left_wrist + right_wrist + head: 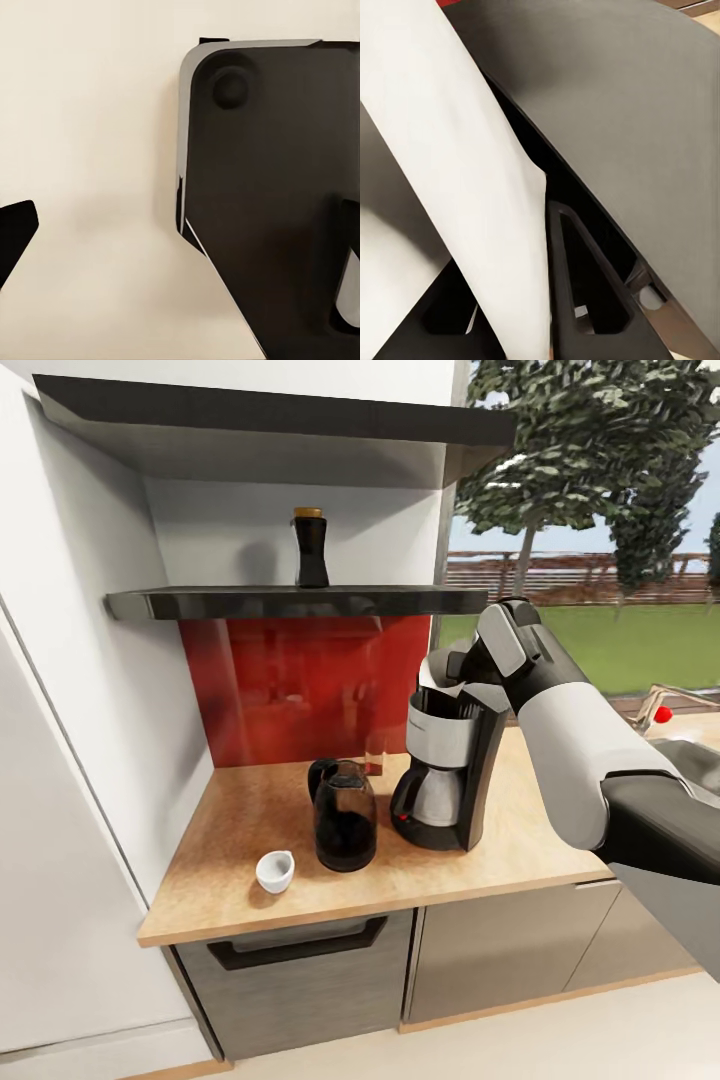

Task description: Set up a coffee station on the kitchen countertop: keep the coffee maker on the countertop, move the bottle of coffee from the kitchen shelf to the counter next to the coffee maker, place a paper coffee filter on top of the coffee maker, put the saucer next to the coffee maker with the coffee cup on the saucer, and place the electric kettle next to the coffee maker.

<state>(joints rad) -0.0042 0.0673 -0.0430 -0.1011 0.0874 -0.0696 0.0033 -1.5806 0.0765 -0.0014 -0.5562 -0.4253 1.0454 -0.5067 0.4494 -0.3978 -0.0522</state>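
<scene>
Your right gripper is over the top of the coffee maker, and the right wrist view shows the white filter running down between its fingers, so it looks pinched on the paper, though the contact itself is hidden behind the sheet. In the head view the filter shows as a white edge at the machine's top, but you can't tell from here whether it is seated or just leaning on the rim. That is the main risk: let go while it rests on the edge and the thin cone may slide off onto the countertop or behind the machine. Pull away with paper caught on a finger and it may come with you. Push down too hard and you could tip or shove the coffee maker toward the kettle, which stands just beside it; the cup sits near the kettle on the bare counter, no saucer under it. The bottle is up on the shelf, not yet moved. For the left gripper, the left wrist view gives only dark shapes against a pale surface, so I cannot tell whether it is spread or closed.
</scene>
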